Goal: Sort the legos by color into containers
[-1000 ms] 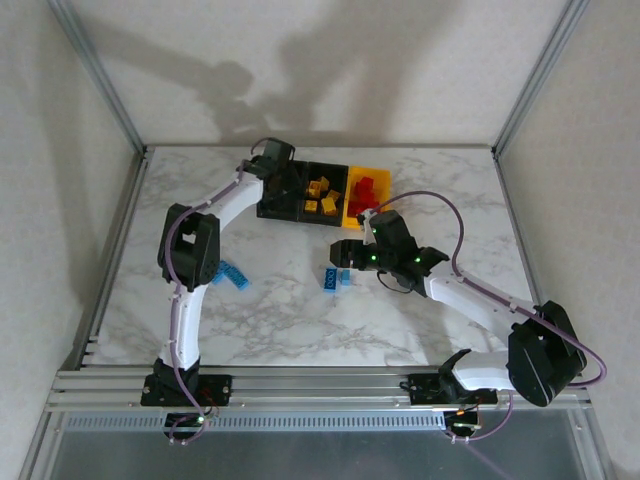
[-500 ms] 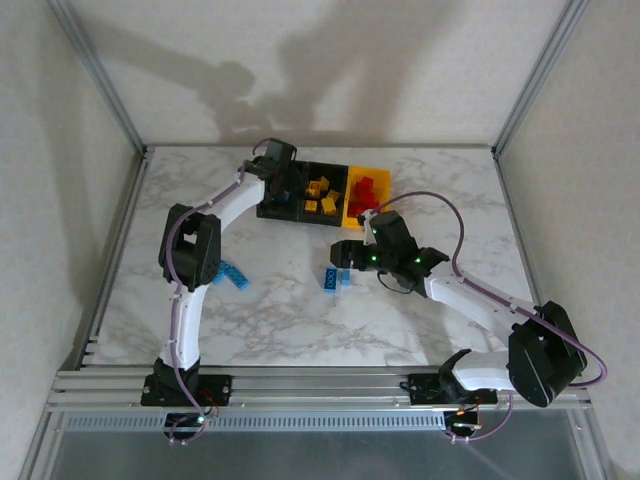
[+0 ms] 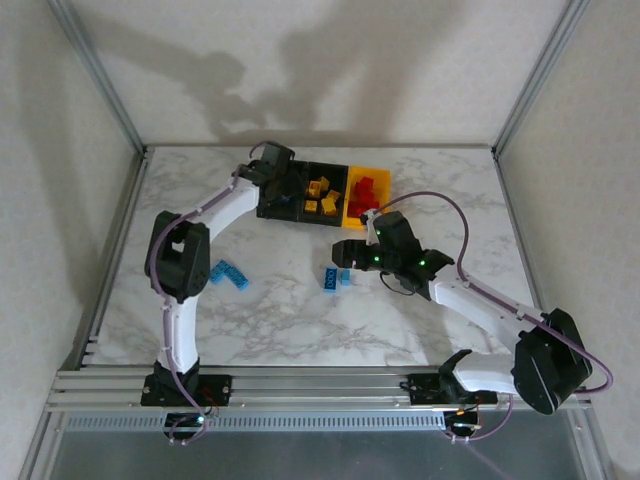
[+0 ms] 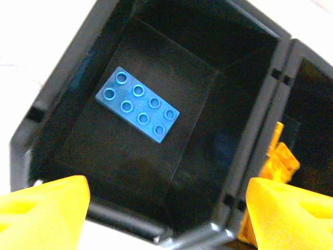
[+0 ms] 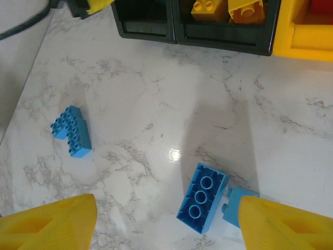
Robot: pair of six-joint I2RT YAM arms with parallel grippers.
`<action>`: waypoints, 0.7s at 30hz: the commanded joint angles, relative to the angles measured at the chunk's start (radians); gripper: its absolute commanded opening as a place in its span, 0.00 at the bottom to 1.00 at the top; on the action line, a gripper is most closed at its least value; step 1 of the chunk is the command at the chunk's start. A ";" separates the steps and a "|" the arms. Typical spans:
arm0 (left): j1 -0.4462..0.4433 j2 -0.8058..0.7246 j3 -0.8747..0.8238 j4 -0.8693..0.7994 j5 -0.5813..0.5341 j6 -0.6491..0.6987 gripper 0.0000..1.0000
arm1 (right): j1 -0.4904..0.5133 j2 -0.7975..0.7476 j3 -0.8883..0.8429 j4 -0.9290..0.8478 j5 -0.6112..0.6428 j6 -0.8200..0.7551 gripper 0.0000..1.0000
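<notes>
Blue cluster (image 3: 228,273) lies at far left on the tabletop (image 3: 280,320). Left gripper (image 3: 282,190) hovers over the left black bin (image 4: 65,107), spread wide and empty. One blue brick (image 4: 137,104) lies flat inside. Middle black bin (image 3: 325,213) holds yellow bricks (image 3: 318,187). Right gripper (image 3: 343,251), also wide and empty, hangs above a touching blue pair (image 5: 202,197). Yellow bin (image 3: 383,175) holds red bricks (image 3: 366,188).

Bins: three, namely the left black bin (image 3: 280,214), the middle black bin (image 3: 322,216) and the yellow bin (image 3: 352,212).
Blue bricks: five, one (image 4: 138,104) in the left black bin and four on the desk (image 3: 450,200). Of those four, two lie together at the far left and the other two (image 5: 203,197) (image 5: 237,205) touch each other.
Yellow bricks (image 3: 320,192): at least four, in the middle black bin; the exact number is unclear.
Red bricks (image 3: 365,190): a heap in the yellow bin, too bunched to count.
</notes>
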 commanded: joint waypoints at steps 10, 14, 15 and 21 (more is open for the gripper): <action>-0.018 -0.483 -0.490 -0.021 -0.099 -0.083 0.82 | 0.024 -0.039 -0.010 0.074 -0.107 -0.092 0.71; -0.033 -0.606 -0.621 -0.048 -0.131 -0.153 0.82 | 0.086 -0.023 -0.007 0.084 -0.128 -0.163 0.71; -0.039 -0.630 -0.652 -0.053 -0.127 -0.180 0.81 | 0.106 -0.011 -0.003 0.078 -0.125 -0.182 0.71; -0.056 -0.715 -0.783 -0.126 -0.172 -0.298 0.82 | 0.239 0.084 0.048 0.034 -0.035 -0.237 0.70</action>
